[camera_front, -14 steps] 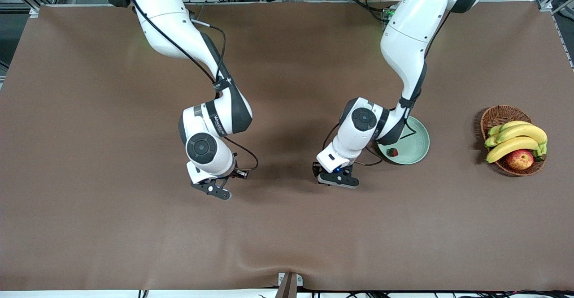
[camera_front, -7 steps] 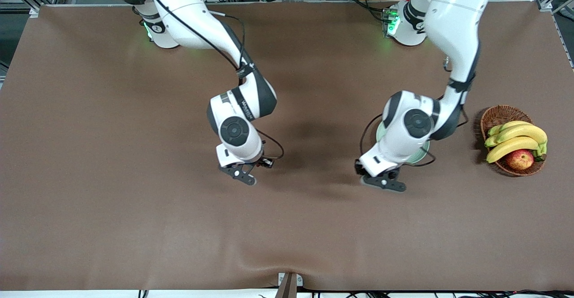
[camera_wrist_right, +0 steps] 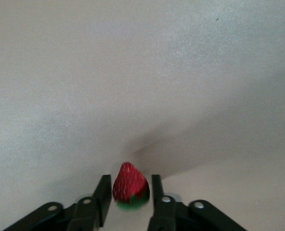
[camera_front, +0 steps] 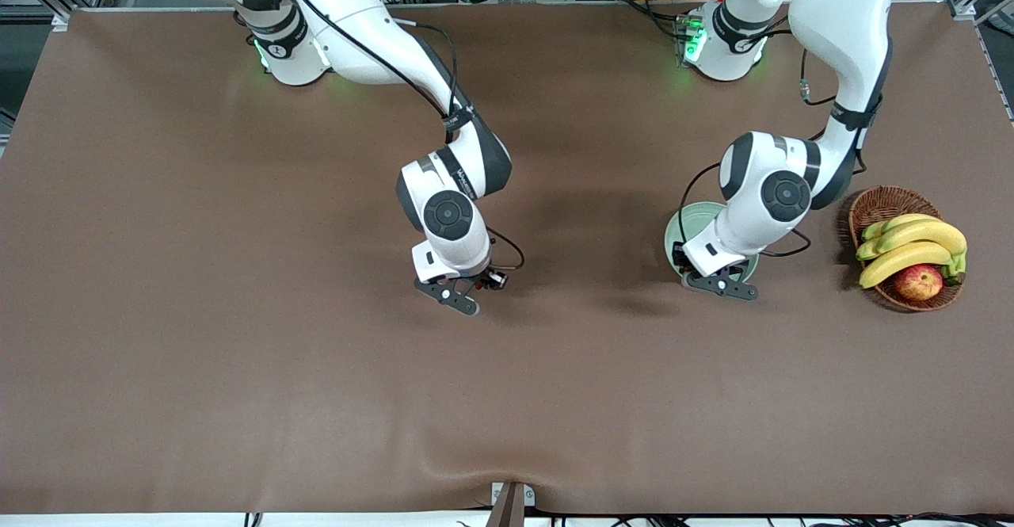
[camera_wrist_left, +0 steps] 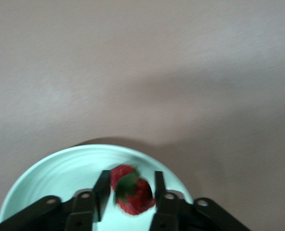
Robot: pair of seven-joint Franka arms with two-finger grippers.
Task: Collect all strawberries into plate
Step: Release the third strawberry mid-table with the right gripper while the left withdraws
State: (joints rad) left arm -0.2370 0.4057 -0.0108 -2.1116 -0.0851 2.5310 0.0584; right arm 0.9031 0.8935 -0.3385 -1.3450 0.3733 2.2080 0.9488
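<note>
The pale mint plate (camera_front: 688, 222) lies toward the left arm's end of the table, mostly under the left arm. My left gripper (camera_front: 717, 283) hangs over its rim nearest the front camera. In the left wrist view the left gripper (camera_wrist_left: 130, 174) is open above the plate (camera_wrist_left: 60, 168), with a blurred strawberry (camera_wrist_left: 135, 196) loose between the fingers. I cannot tell if the red lump beside it is a second berry. My right gripper (camera_front: 458, 299) is over bare table mid-table. Its wrist view shows the right gripper (camera_wrist_right: 130, 178) open, with slim gaps on both sides of a strawberry (camera_wrist_right: 129, 185).
A brown wicker basket (camera_front: 879, 202) at the left arm's end holds bananas (camera_front: 911, 246) and a red-yellow apple (camera_front: 919, 281). The brown mat has a raised wrinkle near the edge closest to the front camera.
Both arms swung toward the left arm's end of the table. The left gripper went from bare mat to over the plate. Both grippers' jaws widened off their berries.
</note>
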